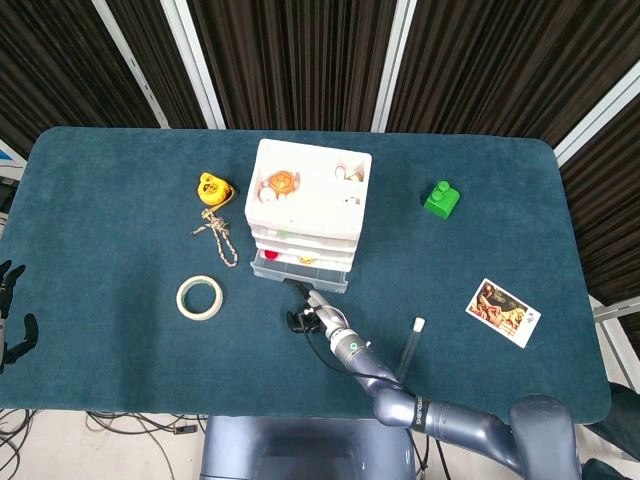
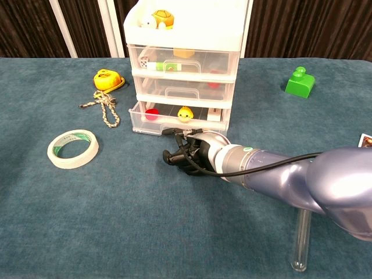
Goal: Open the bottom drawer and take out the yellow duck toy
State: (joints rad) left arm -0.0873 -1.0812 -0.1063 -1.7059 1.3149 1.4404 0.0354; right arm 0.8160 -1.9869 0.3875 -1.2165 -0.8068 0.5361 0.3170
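The right hand (image 2: 189, 156) had its fingers (image 2: 174, 156) curled onto the bottom drawer (image 2: 174, 119) front, pulled partly open; the yellow duck toy (image 2: 185, 114) lay inside.

The right hand (image 2: 187, 153) covers the middle of the bottom drawer (image 2: 152, 125) front, so its grip on the handle cannot be made out. The yellow duck toy (image 2: 185, 114) shows only head and upper body above the drawer wall. At the left edge of the head view, the left hand (image 1: 12, 315) is cut off.
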